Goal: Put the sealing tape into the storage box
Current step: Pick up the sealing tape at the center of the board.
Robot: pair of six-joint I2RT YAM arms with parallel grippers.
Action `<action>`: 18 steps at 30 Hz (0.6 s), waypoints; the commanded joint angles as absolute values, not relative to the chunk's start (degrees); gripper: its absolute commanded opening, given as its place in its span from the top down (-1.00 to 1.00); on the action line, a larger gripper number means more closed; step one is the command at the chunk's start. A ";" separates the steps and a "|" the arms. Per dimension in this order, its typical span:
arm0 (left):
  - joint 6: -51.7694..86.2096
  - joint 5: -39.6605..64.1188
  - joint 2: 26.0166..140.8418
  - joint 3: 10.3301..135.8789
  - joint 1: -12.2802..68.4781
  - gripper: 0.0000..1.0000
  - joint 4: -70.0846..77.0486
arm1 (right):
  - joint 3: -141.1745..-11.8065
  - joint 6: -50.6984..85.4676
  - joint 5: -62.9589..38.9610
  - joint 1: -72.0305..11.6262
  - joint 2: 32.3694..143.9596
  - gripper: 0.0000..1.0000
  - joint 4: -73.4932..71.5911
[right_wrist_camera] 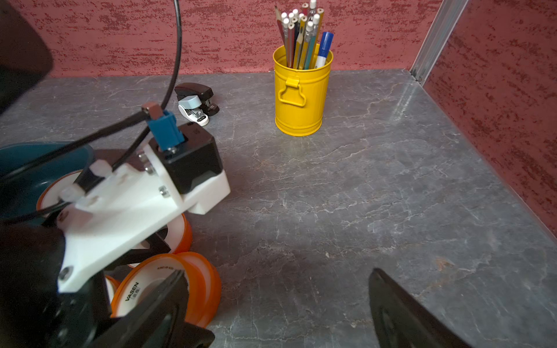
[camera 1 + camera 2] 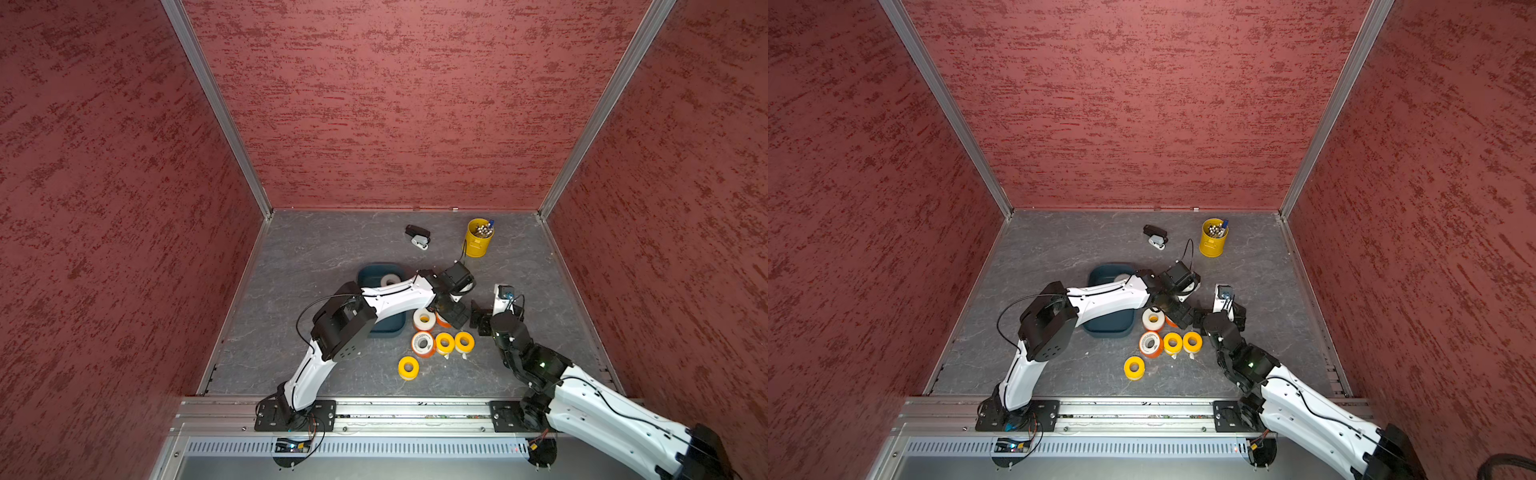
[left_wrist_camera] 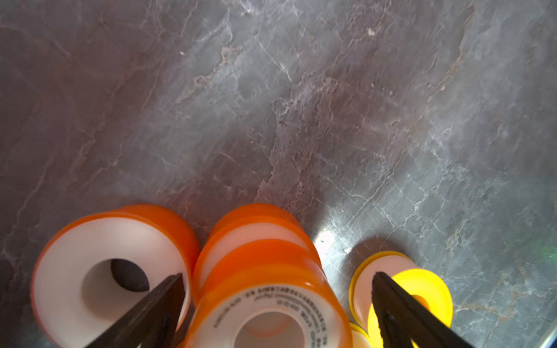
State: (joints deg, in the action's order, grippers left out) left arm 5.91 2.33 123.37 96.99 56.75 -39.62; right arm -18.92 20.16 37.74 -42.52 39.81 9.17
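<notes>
The storage box (image 2: 388,328) (image 2: 1100,272) is a dark teal tray, partly under my left arm, with one white-faced roll (image 2: 390,280) in it. Several rolls of sealing tape lie on the floor to its right: orange-sided ones (image 2: 423,344) (image 2: 424,319) and yellow ones (image 2: 444,343) (image 2: 464,341) (image 2: 408,368). My left gripper (image 2: 451,314) (image 3: 278,274) hangs open over the orange rolls, with a printed orange roll (image 3: 265,304) between its fingers. My right gripper (image 2: 480,321) (image 1: 275,272) stands open beside them over bare floor, one finger next to an orange roll (image 1: 199,286).
A yellow pen cup (image 2: 478,239) (image 1: 301,90) and two staplers, one black and one white, stand at the back. Red walls close in three sides. My two grippers are close together; the left wrist camera mount (image 1: 144,192) fills part of the right wrist view.
</notes>
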 commanded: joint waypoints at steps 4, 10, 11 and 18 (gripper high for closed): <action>6.21 -3.04 123.90 97.74 57.74 -0.97 -41.52 | -19.33 20.30 38.33 -42.26 40.64 -0.91 7.43; 6.94 -6.33 123.93 97.35 58.47 -0.76 -42.80 | -19.51 20.21 38.23 -42.28 41.31 -0.92 7.41; 7.10 -6.47 123.76 97.10 58.49 -0.72 -42.68 | -19.56 20.21 38.19 -42.26 41.31 -0.92 7.39; 6.95 -5.90 123.22 97.16 58.48 -0.34 -42.36 | -19.51 20.21 38.19 -42.28 41.40 -0.93 7.43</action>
State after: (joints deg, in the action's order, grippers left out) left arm 6.98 -5.10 123.37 96.97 58.22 -42.13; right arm -18.92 20.14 37.71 -42.52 41.39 8.75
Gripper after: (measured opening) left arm 0.722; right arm 0.963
